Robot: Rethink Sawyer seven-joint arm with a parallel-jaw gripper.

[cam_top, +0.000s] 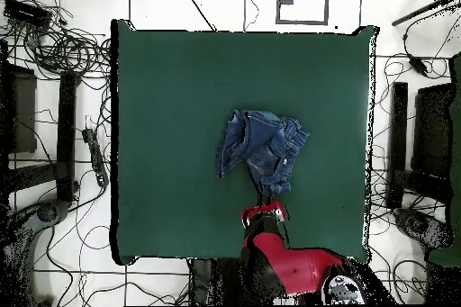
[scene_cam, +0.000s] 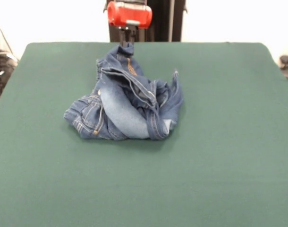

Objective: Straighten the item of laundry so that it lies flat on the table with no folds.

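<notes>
The item of laundry, a small pair of blue jeans with pale faded patches, lies crumpled in a heap on the middle of the green table. One end of the cloth is drawn up into a narrow peak at the far side. My gripper sits right at that peak, under the red arm, and looks shut on the cloth. From overhead the jeans taper toward the gripper, near the table's bottom edge. Most of the fingers are hidden by the arm and the fabric.
Green cloth stretches wide on every side of the heap. Tangled cables and dark stands lie on the floor left of the table, and more dark equipment stands to the right.
</notes>
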